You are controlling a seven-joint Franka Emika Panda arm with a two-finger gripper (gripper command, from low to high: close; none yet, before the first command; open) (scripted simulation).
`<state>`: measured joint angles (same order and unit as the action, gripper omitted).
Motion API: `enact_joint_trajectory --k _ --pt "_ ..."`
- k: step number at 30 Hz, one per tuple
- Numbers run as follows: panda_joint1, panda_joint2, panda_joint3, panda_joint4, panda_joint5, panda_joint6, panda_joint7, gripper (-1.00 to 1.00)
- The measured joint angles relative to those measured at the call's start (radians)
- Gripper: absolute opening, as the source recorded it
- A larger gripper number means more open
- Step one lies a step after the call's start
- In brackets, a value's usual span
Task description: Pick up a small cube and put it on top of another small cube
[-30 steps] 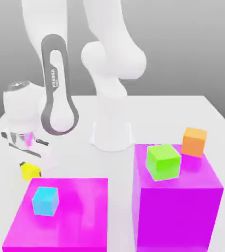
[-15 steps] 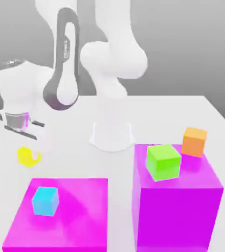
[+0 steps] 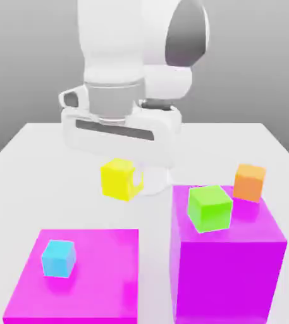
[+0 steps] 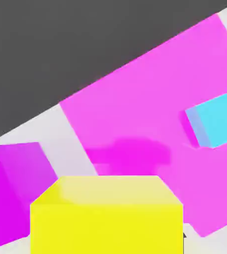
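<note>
nearest in the exterior view, the low magenta block point(image 3: 102, 291) carries the cyan cube point(image 3: 59, 259), near its edge on the exterior view's left. the tall magenta block point(image 3: 226, 278) bears the green cube point(image 3: 209, 209), with the orange cube point(image 3: 250, 183) farther back. beyond the low block, the small yellow cube point(image 3: 116, 180) hangs in the air, gripped by the closed gripper point(image 3: 126, 180), clear of every block.

the step in hand looks like the carry. which cube is to be the base is not certain from here; settle that first. keep the grip firm and the yellow cube high enough to pass over the blocks and their cubes without a knock. over the chosen base, turn the wrist until the sides line up, centre it, then lower slowly and straight. let go only once the faces sit flat, and back off upward, lest a finger nudge the stack.
</note>
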<state>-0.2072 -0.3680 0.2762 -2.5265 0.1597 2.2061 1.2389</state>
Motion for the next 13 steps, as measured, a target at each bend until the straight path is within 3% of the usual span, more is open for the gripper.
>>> enact_joint_trajectory --k 5,9,10,13 --pt "0.111 -0.055 0.165 0.095 0.051 -0.159 0.213 -1.0" --pt "0.133 -0.006 0.229 0.038 0.059 -0.057 0.271 -1.0" --pt "0.133 0.004 0.236 0.022 0.059 -0.031 0.274 1.0" --pt "0.133 0.004 0.236 0.022 0.059 -0.031 0.274 1.0"
